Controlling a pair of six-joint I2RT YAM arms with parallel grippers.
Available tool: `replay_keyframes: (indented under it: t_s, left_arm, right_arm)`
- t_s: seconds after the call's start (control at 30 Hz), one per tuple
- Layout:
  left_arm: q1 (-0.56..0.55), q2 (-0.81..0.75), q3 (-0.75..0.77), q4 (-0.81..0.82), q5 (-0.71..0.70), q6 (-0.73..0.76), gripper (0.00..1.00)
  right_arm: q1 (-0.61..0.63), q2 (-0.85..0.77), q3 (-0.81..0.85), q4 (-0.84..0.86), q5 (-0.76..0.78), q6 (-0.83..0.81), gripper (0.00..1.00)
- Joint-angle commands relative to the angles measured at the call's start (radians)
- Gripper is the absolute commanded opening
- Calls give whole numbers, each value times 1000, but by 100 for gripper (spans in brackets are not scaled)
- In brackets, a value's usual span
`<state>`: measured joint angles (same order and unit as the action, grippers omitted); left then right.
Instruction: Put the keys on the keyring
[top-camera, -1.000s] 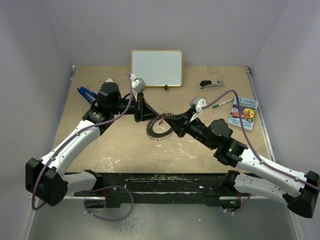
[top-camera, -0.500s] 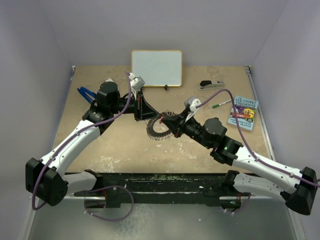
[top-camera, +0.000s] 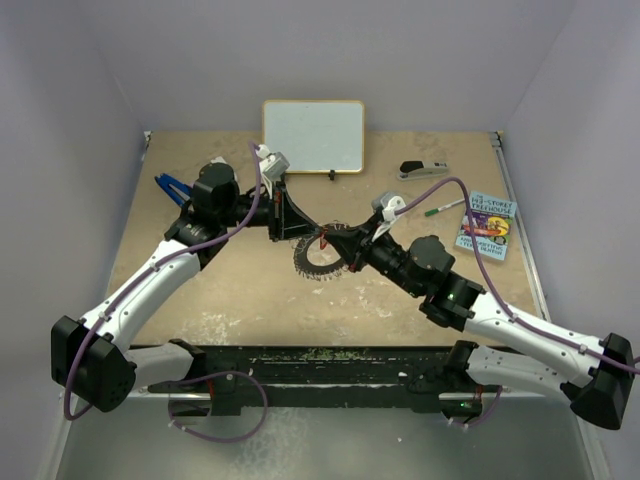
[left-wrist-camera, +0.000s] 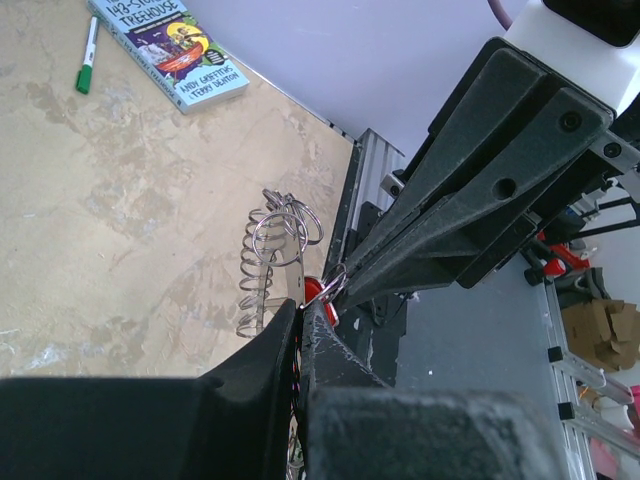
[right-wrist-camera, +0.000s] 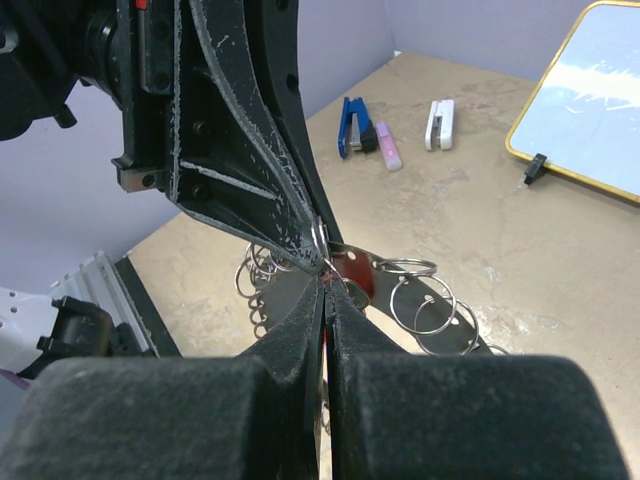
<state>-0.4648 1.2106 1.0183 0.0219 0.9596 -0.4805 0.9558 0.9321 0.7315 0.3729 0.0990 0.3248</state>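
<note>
Seen from above, my left claw (top-camera: 303, 231) and right claw (top-camera: 332, 242) meet tip to tip at the middle of the table (top-camera: 200, 290), over the far rim of the keyring (top-camera: 318, 268). That view is too coarse to show the fingers.

The left wrist view shows my left fingers (left-wrist-camera: 265, 350) pressed together with only a slit between them. The red-headed key (left-wrist-camera: 317, 291) sits just past their tips, beside a small split ring (left-wrist-camera: 333, 283) at the right claw's point. The right wrist view shows my right fingers (right-wrist-camera: 300, 330) pressed together too, the red head just beyond their tips and the left claw's point meeting them from above. I cannot tell which pair pinches the key.

In the left wrist view the keyring stands edge-on with its wire loops fanned to one side. The right wrist view shows it flatter, under and beside the key. It is lifted well above the table.

The whiteboard (top-camera: 313, 135) stands at the far edge. The book (top-camera: 487, 226) and pen (top-camera: 437, 209) lie at the right, near the wall, and a blue tool (right-wrist-camera: 350, 125) lies far left. All are well apart from the claws. Bare tabletop runs from the keyring to the near edge.
</note>
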Motion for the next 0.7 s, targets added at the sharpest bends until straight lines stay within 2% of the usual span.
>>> replay_keyframes:
  t_s: [0.0,0.67]
  left_arm:
    - [6,-19,10,70,35,-27,3]
    - [10,-23,10,127,30,-48,3]
  right_arm:
    - [3,3,37,78,44,-12,0]
    - [3,8,21,105,15,61,0]
